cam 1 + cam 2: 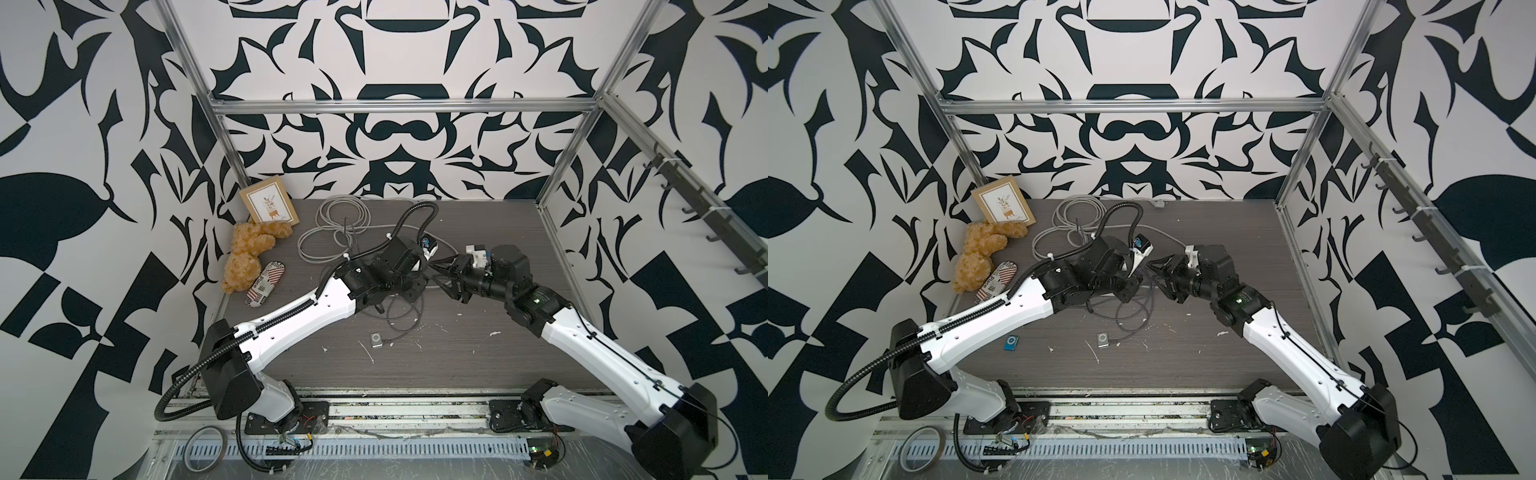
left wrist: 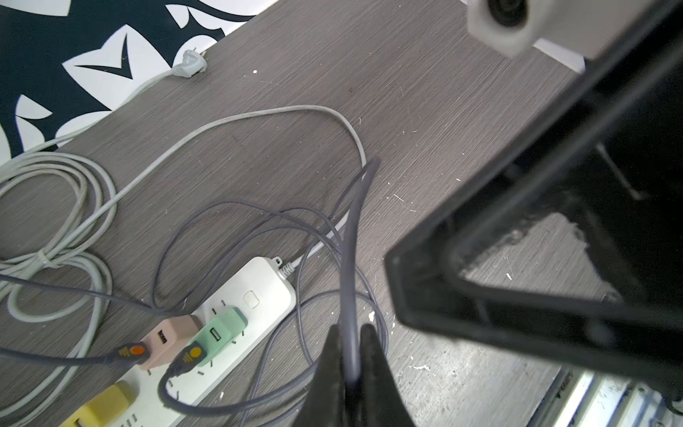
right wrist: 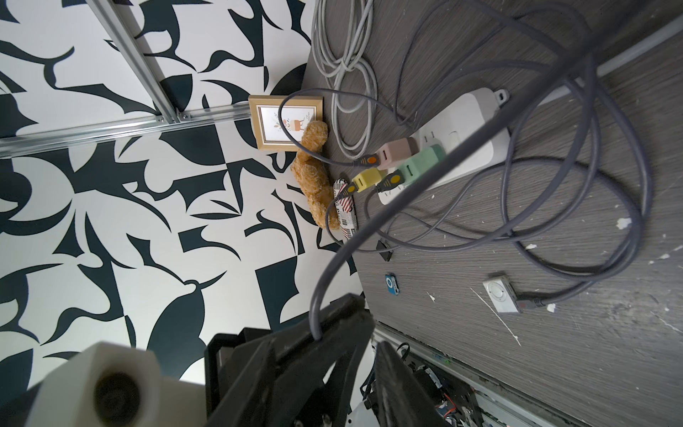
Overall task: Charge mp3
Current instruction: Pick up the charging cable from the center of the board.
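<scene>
Both arms stretch high over the middle of the table [image 1: 478, 357], their tips nearly meeting. The left gripper [image 2: 351, 334] is clamped on a dark grey cable [image 2: 354, 236]. The right gripper [image 1: 443, 276] has its jaws apart, with nothing clamped. The silver mp3 [image 1: 376, 340] lies nearer the front edge with a cable plugged in and free room around it. In a top view the blue mp3 [image 1: 1010, 343] lies just beside the left arm. Only the wrist views show the power strip [image 2: 266, 281].

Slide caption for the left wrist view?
Left gripper shut on a dark grey cable near the white power strip with pink charger and green charger plugged in.
</scene>
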Robot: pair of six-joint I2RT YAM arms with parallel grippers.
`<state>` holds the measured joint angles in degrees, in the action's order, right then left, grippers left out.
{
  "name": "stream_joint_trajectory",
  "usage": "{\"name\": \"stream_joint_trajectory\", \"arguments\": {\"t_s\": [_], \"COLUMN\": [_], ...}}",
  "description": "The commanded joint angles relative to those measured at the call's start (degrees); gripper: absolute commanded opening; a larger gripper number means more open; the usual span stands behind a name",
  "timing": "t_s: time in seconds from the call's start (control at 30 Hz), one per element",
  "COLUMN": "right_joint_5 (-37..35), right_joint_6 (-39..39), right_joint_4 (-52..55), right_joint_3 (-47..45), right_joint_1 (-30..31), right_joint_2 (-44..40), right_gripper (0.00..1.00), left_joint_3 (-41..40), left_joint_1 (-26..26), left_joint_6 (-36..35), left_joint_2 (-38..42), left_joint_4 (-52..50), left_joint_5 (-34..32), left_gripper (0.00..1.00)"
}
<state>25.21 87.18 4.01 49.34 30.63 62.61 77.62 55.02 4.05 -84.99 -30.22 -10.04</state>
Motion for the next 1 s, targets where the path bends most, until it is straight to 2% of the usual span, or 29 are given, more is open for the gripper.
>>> {"name": "stream_joint_trajectory", "arguments": {"t_s": [0.0, 0.27, 0.3, 0.37, 0.4, 0.43, 0.53, 0.57, 0.6, 0.63, 0.67, 0.73, 0.83, 0.97], "right_joint_5": [-0.09, 0.8, 1.28, 1.42, 1.46, 1.38, 0.92, 0.4, -0.12, -0.49, -0.81, -1.8, -3.83, -5.66], "right_joint_6": [0.28, 1.57, 1.66, 2.02, 2.16, 2.28, 2.72, 2.7, 2.39, 1.64, 0.3, -3.38, -11.28, -16.62], "right_joint_4": [-3.72, -9.7, -10.09, -10.63, -10.55, -10.11, -9.12, -9.11, -9.19, -10.01, -10.59, -13.37, -22.81, -40.25], "right_joint_3": [3.04, 4.18, 4.68, 4.97, 5.06, 5.06, 4.81, 4.68, 4.55, 4.51, 4.76, 5.68, 8.03, 11.19], "right_joint_1": [0.38, 0.42, 0.6, 1.16, 1.36, 1.69, 2.77, 2.94, 2.99, 2.79, 2.23, -0.29, -3.65, -4.62], "right_joint_2": [2.1, 8.07, 8.8, 9.59, 9.59, 9.49, 8.71, 8.14, 7.67, 7.21, 6.92, 6.98, 8.65, 13.75], "right_gripper": [0.47, 0.46, 0.42, 0.24, 0.14, 0.0, 0.0, 0.0, 0.0, 0.0, 0.0, 0.0, 0.0, 0.0], "left_joint_3": [-1.32, -3.29, -3.79, -4.54, -4.59, -4.66, -4.9, -4.9, -4.86, -4.56, -3.48, -1.79, -8.57, -23.82], "left_joint_1": [0.04, 1.84, 2.22, 2.91, 3.07, 3.2, 3.25, 3.25, 3.11, 2.89, 2.33, 0.7, -0.22, -0.44], "left_joint_6": [0.65, -1.72, -2.13, -2.93, -3.13, -3.39, -4.91, -5.19, -5.32, -4.29, -1.56, 6.81, 24.42, 53.04], "left_joint_2": [0.13, 1.36, 1.55, 1.75, 1.65, 1.68, 1.91, 2.22, 2.59, 3.27, 4.41, 8.08, 19.4, 32.48], "left_joint_4": [1.63, 2.96, 3.34, 4.01, 4.02, 4.09, 5.78, 6.64, 7.41, 7.7, 6.53, 3.48, 10.6, 28.08], "left_joint_5": [1.86, 0.68, -0.01, -2.75, -4.22, -5.76, -10.24, -11.1, -12.02, -13.26, -13.19, -8.54, -0.53, 2.46], "left_gripper": [0.0, 0.0, 0.0, 0.0, 0.0, 0.0, 0.0, 0.03, 0.15, 0.4, 0.6, 0.8, 0.94, 0.97]}}
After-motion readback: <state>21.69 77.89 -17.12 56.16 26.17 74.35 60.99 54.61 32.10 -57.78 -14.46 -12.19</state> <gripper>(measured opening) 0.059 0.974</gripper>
